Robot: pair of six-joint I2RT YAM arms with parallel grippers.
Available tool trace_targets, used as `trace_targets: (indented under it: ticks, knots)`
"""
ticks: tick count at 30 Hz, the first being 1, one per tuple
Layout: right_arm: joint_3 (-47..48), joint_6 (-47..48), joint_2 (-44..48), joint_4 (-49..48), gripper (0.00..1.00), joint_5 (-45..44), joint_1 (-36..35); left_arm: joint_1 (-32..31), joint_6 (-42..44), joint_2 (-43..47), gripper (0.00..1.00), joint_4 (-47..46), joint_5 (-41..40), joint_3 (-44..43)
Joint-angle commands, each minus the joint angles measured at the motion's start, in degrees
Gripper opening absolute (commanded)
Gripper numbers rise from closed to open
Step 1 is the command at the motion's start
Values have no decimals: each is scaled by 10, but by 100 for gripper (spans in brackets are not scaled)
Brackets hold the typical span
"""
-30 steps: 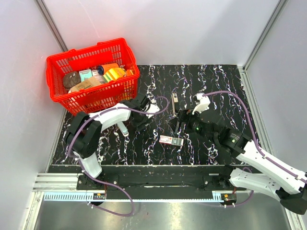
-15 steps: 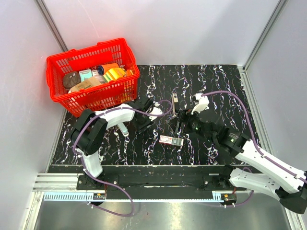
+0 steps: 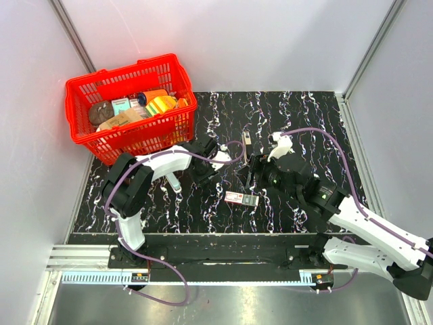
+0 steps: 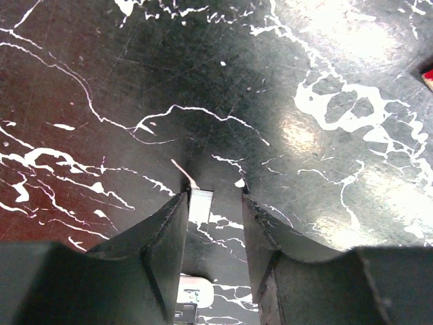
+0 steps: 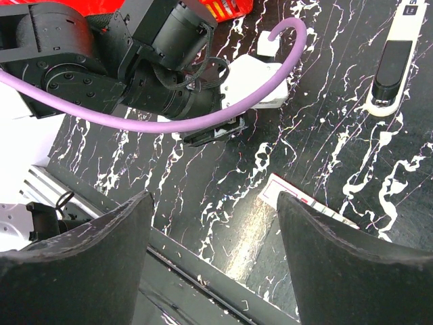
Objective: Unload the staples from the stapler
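The stapler [image 3: 247, 144] lies on the black bench [image 3: 311, 115], mid-bench and toward the far side, closed, with its length running near to far. A small white box [image 3: 241, 198] lies near of it, apart from it. The right gripper [image 5: 213, 200] hangs above the bench between the two, its fingers spread wide and holding nothing. The left gripper [image 4: 215, 195] is down at the bench left of the stapler, well apart from it, fingers only narrowly parted. A thin pale strip [image 4: 200, 198] lies between the tips, against the left finger. A red basket [image 3: 122, 71] stands far left.
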State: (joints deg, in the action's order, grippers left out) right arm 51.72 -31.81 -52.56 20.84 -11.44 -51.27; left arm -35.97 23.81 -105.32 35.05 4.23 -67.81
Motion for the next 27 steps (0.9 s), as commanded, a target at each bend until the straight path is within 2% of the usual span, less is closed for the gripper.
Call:
trace_targets:
  ticks: [1, 4, 14, 20, 22, 27]
  knots:
    - [15, 2, 1, -25, 79, -7, 4, -3, 7, -23, 39, -4, 10, -7]
    - [15, 3, 0, -24, 79, -6, 4, -3, 2, -22, 34, -4, 9, -6]
    - [17, 7, 0, -22, 78, -5, 4, -3, 12, -14, 32, -6, -12, 11]
    - [21, 10, 3, -13, 77, -9, 5, -2, 13, -14, 5, -10, -21, 11]
    - [22, 11, 3, -10, 77, -10, 4, -2, 12, -13, 2, -11, -23, 11]
    - [31, 17, 2, -2, 77, -14, 4, -2, 12, -2, 1, -8, -25, 9]
